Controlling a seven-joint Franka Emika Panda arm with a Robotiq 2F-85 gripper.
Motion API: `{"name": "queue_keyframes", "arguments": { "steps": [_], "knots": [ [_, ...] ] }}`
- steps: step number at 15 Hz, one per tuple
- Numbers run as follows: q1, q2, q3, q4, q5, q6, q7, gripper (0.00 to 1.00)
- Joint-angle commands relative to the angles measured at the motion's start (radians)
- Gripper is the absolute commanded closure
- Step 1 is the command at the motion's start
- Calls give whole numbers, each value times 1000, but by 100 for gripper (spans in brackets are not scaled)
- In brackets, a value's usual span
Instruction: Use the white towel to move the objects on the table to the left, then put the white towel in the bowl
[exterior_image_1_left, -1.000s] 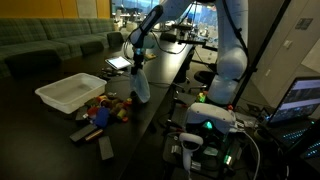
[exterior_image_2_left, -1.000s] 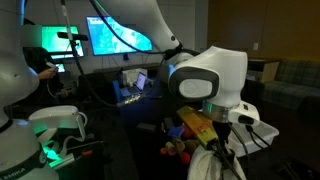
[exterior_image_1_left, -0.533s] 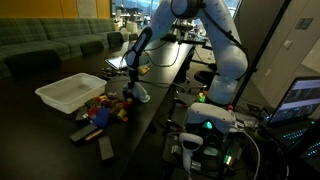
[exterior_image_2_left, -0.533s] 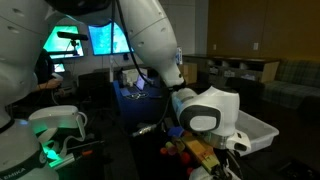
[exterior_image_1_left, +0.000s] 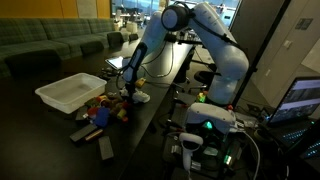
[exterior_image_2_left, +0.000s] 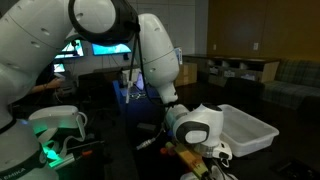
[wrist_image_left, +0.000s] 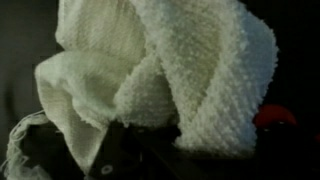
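Grip: fingers clenched on the white towel (wrist_image_left: 170, 70) as far as can be made out, mostly buried under the cloth in the wrist view.
Towel spot: bunched right up against the fingers, filling most of the wrist view; in an exterior view (exterior_image_1_left: 139, 97) sitting as a low heap on the dark table (exterior_image_1_left: 148, 122), touching the fingertips.
Gripper (exterior_image_1_left: 129, 93): down at table level, pointing at the tabletop, towel pressed under and beside it.
Arm (exterior_image_1_left: 195, 20): arched high over the table and bent down to the towel; up close in an exterior view, the upper arm, elbow, forearm and big round wrist housing (exterior_image_2_left: 195, 127) all show.
Toys: messy colourful pile (exterior_image_1_left: 112, 108) just beside the fingers, on the side facing the bin, too small to sort out piece by piece.
Red thing (wrist_image_left: 272, 116): peeking out right beside the towel's edge in the wrist view, can't tell what exactly.
Bin: white bin (exterior_image_1_left: 68, 92) past the toy pile, well apart from the fingers, towel not in it; also visible behind the wrist housing (exterior_image_2_left: 247, 130).
Dark blocks (exterior_image_1_left: 90, 131): a couple of flat dark pieces lying on the table, further from the fingers than the toys, well clear of the towel.
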Motion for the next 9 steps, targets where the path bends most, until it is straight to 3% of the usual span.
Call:
{"name": "queue_keyframes", "arguments": {
  "steps": [1,9],
  "knots": [
    [9,17,31,25,-24,-8,5,98],
    [58,-3,119,-7,-9,-17,16,98]
  ]
}}
